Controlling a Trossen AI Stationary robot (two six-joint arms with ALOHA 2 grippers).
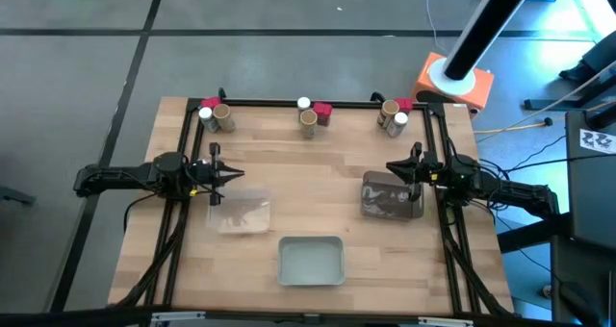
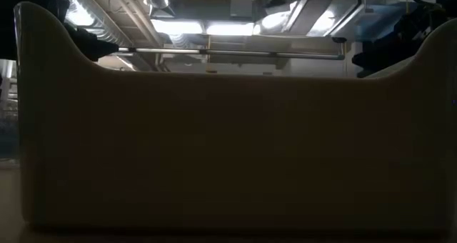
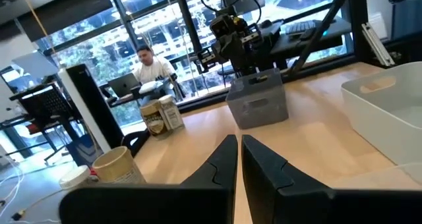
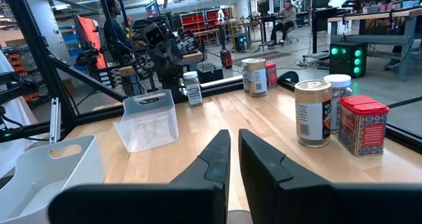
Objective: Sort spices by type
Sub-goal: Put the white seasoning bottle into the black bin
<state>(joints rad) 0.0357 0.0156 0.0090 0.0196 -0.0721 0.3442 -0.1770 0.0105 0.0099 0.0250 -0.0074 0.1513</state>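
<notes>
The white tray [image 1: 311,261] sits at the near edge of the table [image 1: 318,173], in the middle. In the low view its dark wall [image 2: 228,150] fills almost the whole picture and hides the table behind it.

A bit farther back sit two more trays. The clear tray [image 1: 241,213] is on the left side and the gray tray [image 1: 391,196] is on the right side.

The left gripper [image 1: 234,173] hangs just behind the clear tray. Its two fingers [image 3: 221,165] are pressed together and hold nothing. The right gripper [image 1: 393,167] hangs just behind the gray tray, over its back edge. Its fingers [image 4: 217,159] are almost pressed together too, and they hold nothing. The two grippers point at each other across the table.

Between the grippers the wood is bare, so there is open room in the middle.

The spices all stand far from both grippers, along the back edge of the table. They are in three small groups. The left group [image 1: 216,114] is near the back left corner: a tan can, a white-lid jar and a red box close together. The middle group [image 1: 312,115] has the same three kinds. The right group [image 1: 394,115] is near the back right corner. In the right wrist view a tan can [image 4: 312,112], a white-lid jar [image 4: 340,92] and a red box [image 4: 362,124] stand just beside each other.

A black rail [image 1: 308,103] runs along the back edge, just behind the spices.
</notes>
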